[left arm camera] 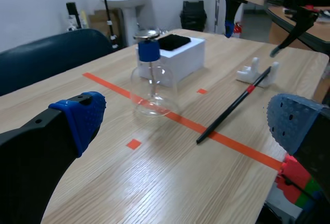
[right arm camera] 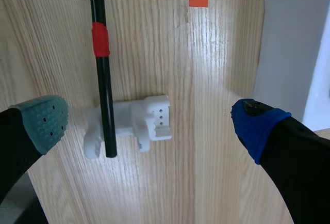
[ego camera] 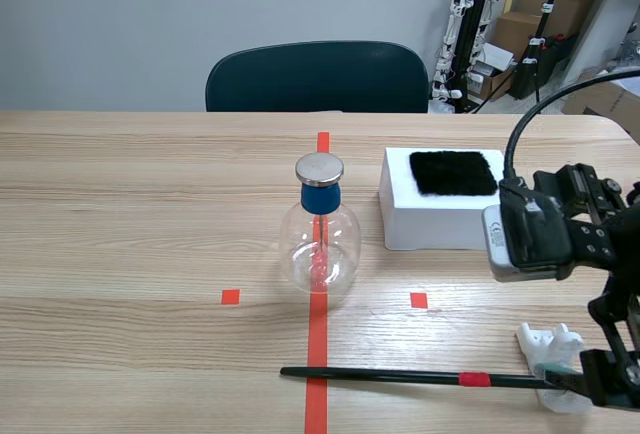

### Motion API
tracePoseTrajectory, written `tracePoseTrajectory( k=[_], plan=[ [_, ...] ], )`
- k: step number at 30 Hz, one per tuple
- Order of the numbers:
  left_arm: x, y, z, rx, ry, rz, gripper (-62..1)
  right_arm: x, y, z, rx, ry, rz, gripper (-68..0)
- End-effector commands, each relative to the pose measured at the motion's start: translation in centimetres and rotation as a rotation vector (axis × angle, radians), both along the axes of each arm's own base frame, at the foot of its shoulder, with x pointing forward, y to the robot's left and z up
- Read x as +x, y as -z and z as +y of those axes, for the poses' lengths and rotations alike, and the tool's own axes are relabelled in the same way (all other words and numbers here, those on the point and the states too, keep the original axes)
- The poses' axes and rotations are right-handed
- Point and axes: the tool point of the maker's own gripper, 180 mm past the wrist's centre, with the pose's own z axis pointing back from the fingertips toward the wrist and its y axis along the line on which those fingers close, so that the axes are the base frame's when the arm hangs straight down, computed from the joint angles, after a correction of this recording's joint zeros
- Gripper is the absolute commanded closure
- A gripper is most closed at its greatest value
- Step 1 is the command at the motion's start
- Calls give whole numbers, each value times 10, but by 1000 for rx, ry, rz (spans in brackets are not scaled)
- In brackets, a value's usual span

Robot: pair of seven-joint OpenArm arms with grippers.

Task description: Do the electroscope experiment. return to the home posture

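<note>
The electroscope, a clear glass flask (ego camera: 319, 249) with a blue neck and a flat metal cap (ego camera: 319, 167), stands on the red centre line. A black rod (ego camera: 400, 377) with a red band lies near the table's front, its right end resting on a small white holder (ego camera: 548, 346). My right gripper (right arm camera: 149, 126) hangs open above that holder (right arm camera: 142, 123) and the rod's end (right arm camera: 101, 79), touching neither. My left gripper (left arm camera: 185, 126) is open and holds nothing, well back from the flask (left arm camera: 150, 87) and the rod (left arm camera: 234, 105). The left arm is outside the scene view.
A white box (ego camera: 440, 219) topped with a black fur pad (ego camera: 452, 172) sits right of the flask. My right arm (ego camera: 560, 229) stands over the table's right edge. A dark chair (ego camera: 316, 76) is behind the far edge. Small red squares mark the wood.
</note>
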Motion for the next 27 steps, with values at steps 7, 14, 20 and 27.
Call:
tracePoseTrajectory(
  k=[7, 14, 20, 27],
  plan=[
    [-8, -36, -31, -42, -23, 42, -623, -1, -12, 9, 200, 111, -30, -679],
    [-2, -45, -52, 24, -84, 74, -623, -1, -29, 5, 401, 269, -87, -679],
    [6, -62, -62, 10, -127, 31, -623, -12, -53, 9, 578, 343, -142, -679],
    [10, -81, -77, 21, -93, -17, -623, -31, -89, 34, 785, 330, -179, -679]
  ],
)
